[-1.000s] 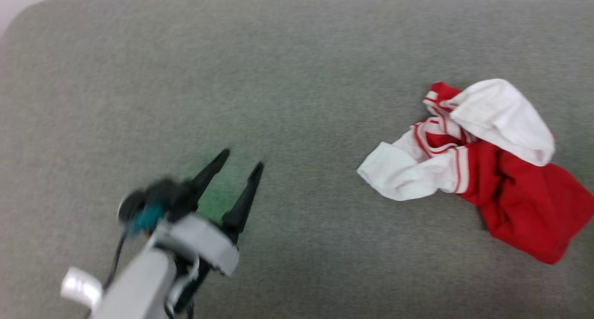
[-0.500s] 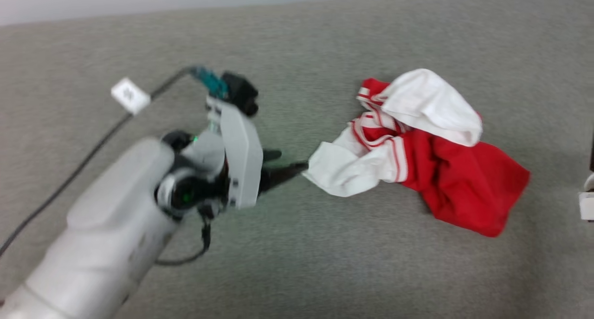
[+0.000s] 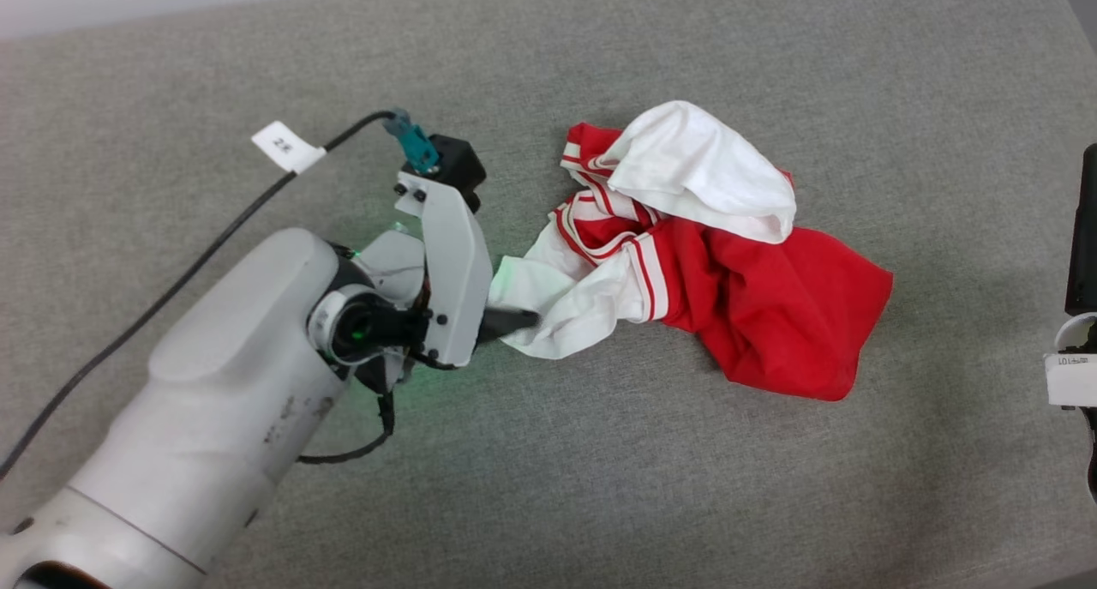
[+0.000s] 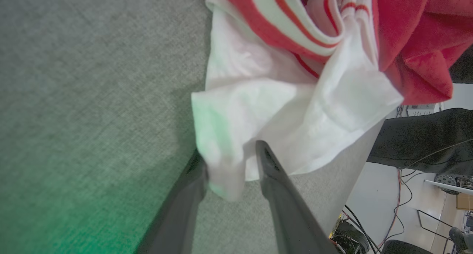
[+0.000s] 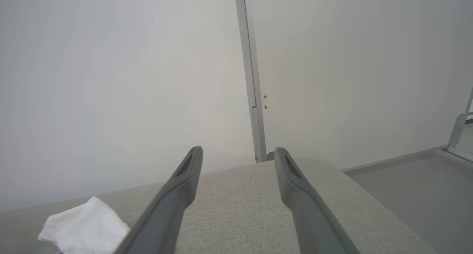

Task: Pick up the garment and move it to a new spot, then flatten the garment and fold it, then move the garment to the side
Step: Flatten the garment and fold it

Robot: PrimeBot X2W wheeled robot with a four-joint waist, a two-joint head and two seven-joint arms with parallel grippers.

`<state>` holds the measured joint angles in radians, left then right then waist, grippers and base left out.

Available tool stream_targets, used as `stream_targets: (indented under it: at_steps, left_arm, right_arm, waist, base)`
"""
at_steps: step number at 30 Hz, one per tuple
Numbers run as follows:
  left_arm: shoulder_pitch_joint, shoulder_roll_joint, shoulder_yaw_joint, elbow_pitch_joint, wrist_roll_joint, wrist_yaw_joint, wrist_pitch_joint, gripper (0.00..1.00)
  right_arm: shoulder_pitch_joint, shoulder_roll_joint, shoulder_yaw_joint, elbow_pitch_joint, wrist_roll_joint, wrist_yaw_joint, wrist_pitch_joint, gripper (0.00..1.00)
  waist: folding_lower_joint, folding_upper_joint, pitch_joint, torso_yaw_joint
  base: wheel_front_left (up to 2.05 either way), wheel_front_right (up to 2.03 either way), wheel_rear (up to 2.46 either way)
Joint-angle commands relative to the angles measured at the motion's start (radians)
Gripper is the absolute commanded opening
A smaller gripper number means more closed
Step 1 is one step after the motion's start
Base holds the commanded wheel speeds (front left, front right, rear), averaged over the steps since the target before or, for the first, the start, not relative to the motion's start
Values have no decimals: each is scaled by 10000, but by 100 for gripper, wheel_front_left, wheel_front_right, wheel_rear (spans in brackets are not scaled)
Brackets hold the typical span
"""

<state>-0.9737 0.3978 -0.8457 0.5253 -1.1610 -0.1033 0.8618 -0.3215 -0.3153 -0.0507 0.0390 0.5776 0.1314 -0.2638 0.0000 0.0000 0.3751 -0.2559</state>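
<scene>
Left claw (image 4: 229,152) newly astride garment (image 3: 771,315) sleeve

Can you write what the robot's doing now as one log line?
left gripper: open around white sleeve | right gripper: open, empty | shirt: crumpled on cushion

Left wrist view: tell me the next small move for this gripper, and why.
Probably close the left gripper. Its fingers straddle the edge of the white sleeve of the crumpled red soft-fabric T-shirt on the grey fabric surface, jaws apart, so a pinch there should secure it for lifting.
</scene>
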Motion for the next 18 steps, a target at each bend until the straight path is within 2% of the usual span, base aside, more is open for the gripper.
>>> stream_targets:
  at_steps: [1,4,8,14,18]
  left_arm:
    - [199,-19,-134,244,-28,-71,42,0]
    - [-49,193,-18,218,-81,-157,-16,0]
    - [-491,830,335,154,-87,-181,-89,0]
    - [-957,2118,662,-101,102,-65,188,0]
    - [-1093,2855,564,-352,672,134,128,0]
  right_arm:
    - [43,47,-62,-31,-105,-14,-4,100]
    - [129,87,-107,-40,-133,-14,-2,100]
    - [234,107,-84,-55,-159,-14,-4,100]
    - [322,131,13,-104,-199,-14,-4,100]
    - [350,82,32,-127,-167,-14,-4,100]
  waist:
    - [0,0,53,-66]
    - [0,0,-57,79]
    - [0,0,-238,355]
    - [0,0,-387,648]
    - [0,0,-362,719]
  base:
    - [0,0,0]
    - [0,0,0]
    - [0,0,0]
    - [0,0,0]
    - [0,0,0]
